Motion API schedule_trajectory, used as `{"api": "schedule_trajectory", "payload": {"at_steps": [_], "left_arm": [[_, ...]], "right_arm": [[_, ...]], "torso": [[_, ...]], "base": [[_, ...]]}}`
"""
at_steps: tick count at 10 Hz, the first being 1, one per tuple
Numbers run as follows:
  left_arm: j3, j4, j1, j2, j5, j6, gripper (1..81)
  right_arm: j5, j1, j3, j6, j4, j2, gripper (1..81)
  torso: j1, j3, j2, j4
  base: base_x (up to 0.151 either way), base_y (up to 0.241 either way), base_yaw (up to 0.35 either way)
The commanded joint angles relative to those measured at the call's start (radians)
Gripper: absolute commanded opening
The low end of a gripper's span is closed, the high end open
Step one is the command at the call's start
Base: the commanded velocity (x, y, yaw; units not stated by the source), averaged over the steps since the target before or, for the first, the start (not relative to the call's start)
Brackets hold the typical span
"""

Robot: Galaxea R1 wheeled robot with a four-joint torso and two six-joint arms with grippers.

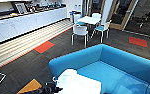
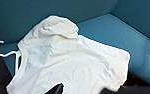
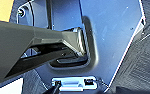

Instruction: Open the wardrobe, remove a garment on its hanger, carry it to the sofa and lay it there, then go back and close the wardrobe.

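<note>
Shirt [image 2: 73, 65]: lies spread on the sofa [image 1: 131, 62] seat at its near end, 1 shoulder bunched up against the backrest
Hanger [image 2: 6, 53]: hook sticks out of the collar, past the sofa's edge, over the floor
How it handles: thin, limp cloth, light, creases and slides at a touch; I judge it would slip off if tugged by the fabric
Where to hold: the stiff hanger neck just under the hook, not the cloth
Left arm [image 1: 49, 88]: a dark part of it shows low at the sofa's near edge, wrist hanging above the shirt and looking down on it
Left fingers: a dark tip shows at the shirt's lower hem, not gripping cloth; wide apart
Right arm: wrist faces the robot's own blue body panel, carpet beside it
Right fingers: wide apart
Room: white chairs [image 1: 80, 31] and a table [image 1: 89, 19] stand well beyond the sofa
</note>
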Motion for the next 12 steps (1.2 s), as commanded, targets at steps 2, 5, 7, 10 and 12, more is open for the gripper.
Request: {"api": "schedule_trajectory", "payload": {"at_steps": [2,5,7,10,12], "left_arm": [[0.138,0.158,0.136,-0.065,0.022,0.008,81.1],[0.144,0.163,0.282,-0.091,0.02,0.015,81.1],[0.139,0.166,0.378,-0.093,0.011,0.038,81.1],[0.112,0.166,0.469,-0.079,0.005,0.046,81.1],[0.089,0.164,0.5,-0.058,0.005,0.046,81.1]], "right_arm": [[-0.067,-0.001,0.003,-0.003,-0.001,0.007,81.1],[-0.067,0.002,0.003,-0.003,-0.002,0.004,81.1],[-0.067,0.007,0.003,-0.003,-0.002,0.004,81.1],[-0.067,0.007,0.003,-0.005,-0.004,0.004,81.1],[-0.067,0.008,0.002,-0.006,-0.004,0.001,81.1]], "torso": [[0.0,0.0,0.0,0.0],[0.0,0.041,0.0,0.0],[0.0,0.082,0.0,0.0],[-0.001,0.145,0.0,0.0],[-0.002,0.187,-0.002,0.0]], "base": [[0.0,0.0,0.0],[0.0,0.0,0.0],[0.0,0.0,0.0],[0.0,0.0,0.0],[0.0,0.0,0.0]]}}
